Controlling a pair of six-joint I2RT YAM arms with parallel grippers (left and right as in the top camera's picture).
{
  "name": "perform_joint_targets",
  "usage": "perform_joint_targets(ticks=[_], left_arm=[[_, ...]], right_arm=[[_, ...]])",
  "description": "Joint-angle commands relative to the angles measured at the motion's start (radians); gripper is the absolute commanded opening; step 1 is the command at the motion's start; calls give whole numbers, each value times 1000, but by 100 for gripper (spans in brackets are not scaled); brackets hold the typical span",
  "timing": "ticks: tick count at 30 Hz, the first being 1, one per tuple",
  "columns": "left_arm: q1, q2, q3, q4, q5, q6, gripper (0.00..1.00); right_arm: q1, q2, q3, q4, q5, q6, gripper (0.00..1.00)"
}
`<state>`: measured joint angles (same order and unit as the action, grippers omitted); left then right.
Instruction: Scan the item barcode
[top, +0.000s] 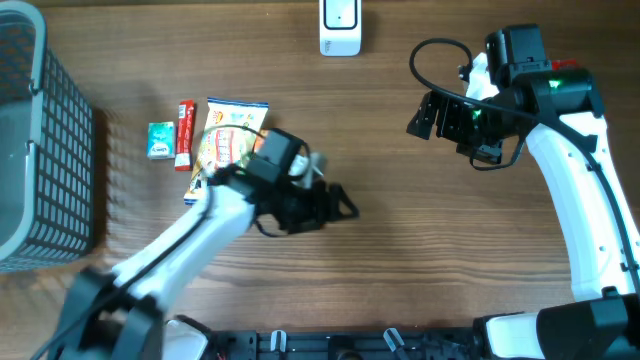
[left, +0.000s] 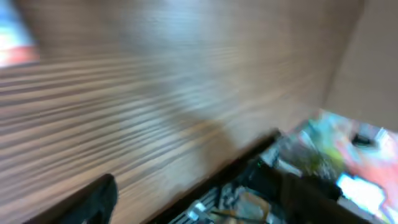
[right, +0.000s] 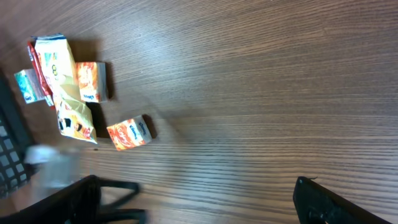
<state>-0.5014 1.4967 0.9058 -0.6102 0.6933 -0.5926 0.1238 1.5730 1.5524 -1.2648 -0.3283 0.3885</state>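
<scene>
A white barcode scanner (top: 340, 28) stands at the table's far edge. The items lie at the left: a yellow snack bag (top: 236, 130), a red stick pack (top: 185, 133) and a green pack (top: 160, 140). The right wrist view also shows the snack bag (right: 59, 81) and two small orange boxes (right: 93, 81) (right: 129, 132). My left gripper (top: 343, 203) hovers over bare wood right of the items, open and holding nothing; its own view is blurred (left: 196, 205). High at the right, my right gripper (top: 422, 115) is wide open and empty (right: 205, 205).
A grey mesh basket (top: 40, 150) fills the left edge of the table. My left arm (top: 220, 215) lies across the near edge of the item pile and hides part of it from above. The table's front edge (left: 211, 180) shows in the left wrist view.
</scene>
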Motion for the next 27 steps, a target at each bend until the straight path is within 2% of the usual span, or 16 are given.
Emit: perform_joint_targets(ticks=[1, 5, 10, 14, 19, 22, 25, 27], left_arm=[[122, -187, 105, -196, -345, 39, 92], [233, -319, 127, -307, -505, 35, 100], [385, -446, 127, -376, -602, 35, 100], [488, -480, 127, -413, -655, 26, 100], [609, -469, 127, -489, -755, -132, 100], [647, -457, 127, -508, -754, -150, 100], [652, -445, 127, -517, -755, -149, 100], [652, -436, 127, -518, -755, -149, 100]], right_arm=[[2, 15, -10, 11, 14, 10, 100], [2, 15, -10, 26, 11, 40, 100], [32, 15, -10, 73, -85, -17, 100], [99, 18, -10, 105, -87, -23, 100], [230, 60, -10, 160, -47, -16, 100], [306, 101, -10, 175, 3, 61, 100], [382, 163, -10, 191, 50, 210, 99], [430, 209, -10, 208, 48, 298, 94]])
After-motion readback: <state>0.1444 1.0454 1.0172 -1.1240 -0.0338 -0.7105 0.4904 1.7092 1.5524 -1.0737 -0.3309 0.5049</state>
